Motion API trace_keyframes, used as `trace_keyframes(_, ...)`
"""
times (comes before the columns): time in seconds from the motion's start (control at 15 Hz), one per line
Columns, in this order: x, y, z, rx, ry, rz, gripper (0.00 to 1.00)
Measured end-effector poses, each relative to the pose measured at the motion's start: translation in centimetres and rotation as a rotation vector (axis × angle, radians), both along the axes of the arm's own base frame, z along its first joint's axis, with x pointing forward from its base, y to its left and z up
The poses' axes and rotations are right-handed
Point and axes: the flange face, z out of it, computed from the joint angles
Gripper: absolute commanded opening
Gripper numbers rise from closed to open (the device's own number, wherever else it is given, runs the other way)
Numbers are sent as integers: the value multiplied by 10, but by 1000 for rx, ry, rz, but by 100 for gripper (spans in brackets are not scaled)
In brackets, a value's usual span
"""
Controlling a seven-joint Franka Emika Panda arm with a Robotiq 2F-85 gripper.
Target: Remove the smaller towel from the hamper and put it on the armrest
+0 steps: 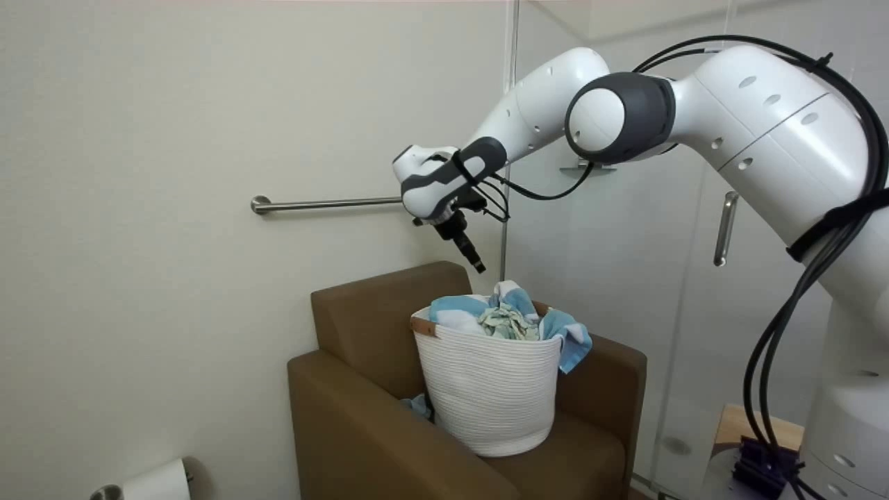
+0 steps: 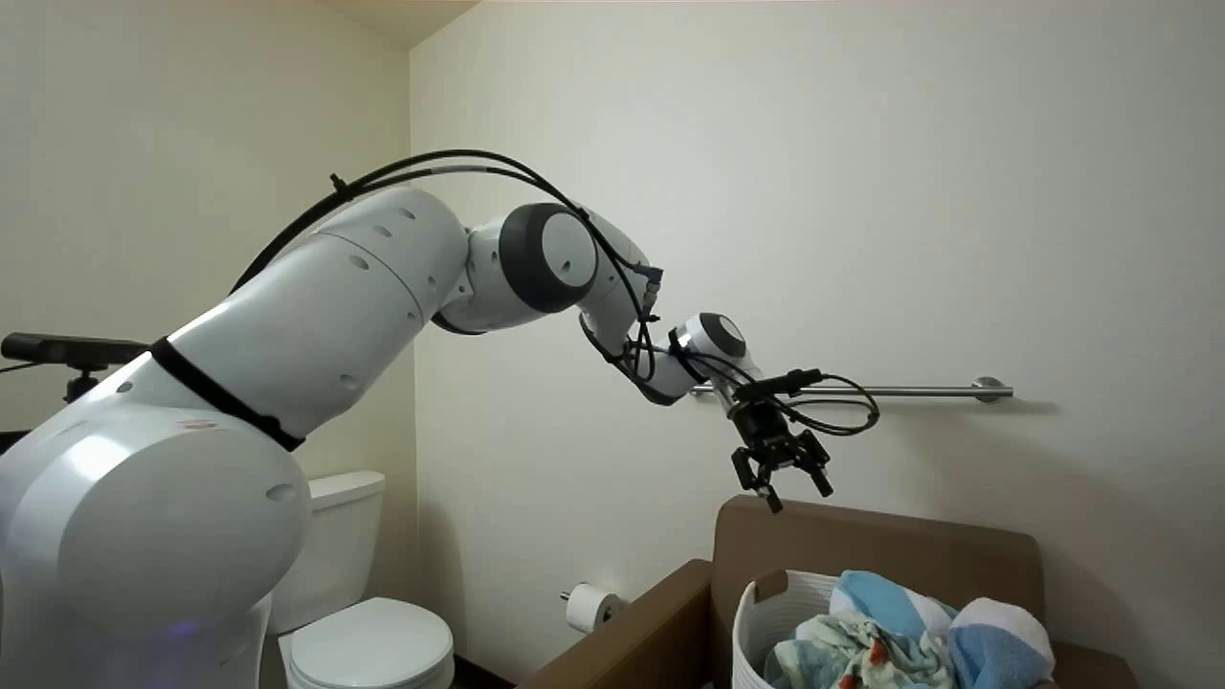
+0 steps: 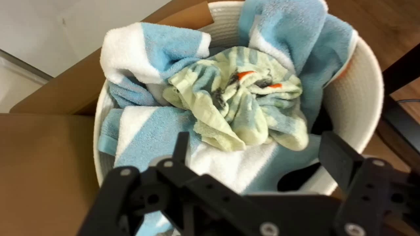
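Seemingly, the hand [image 2: 800, 498] hangs spread above the smaller towel [image 3: 238, 100].

a bathroom: white toilet [image 2: 368, 636], paper roll [image 2: 587, 608], metal grab bar [image 2: 909, 391]

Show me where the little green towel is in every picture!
In an exterior view: the little green towel, right of centre, in the lower half.
In an exterior view: the little green towel, right of centre, at the bottom edge.
In the wrist view: the little green towel, near the centre, slightly above and right.
Landmark in all three: the white hamper, which holds it.
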Motion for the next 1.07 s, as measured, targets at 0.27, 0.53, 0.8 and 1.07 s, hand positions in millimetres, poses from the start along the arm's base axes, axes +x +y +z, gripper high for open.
trace_keyframes(0.27, 7, 36, 32, 28, 116, -32, 100)
trace_keyframes(0.53, 2, 40, 32, 74, 198, -131, 100)
trace_keyframes(0.8, 3, 42, 29, 74, 200, -127, 100)
trace_keyframes(1.07, 3, 39, 26, 51, 204, -128, 100)
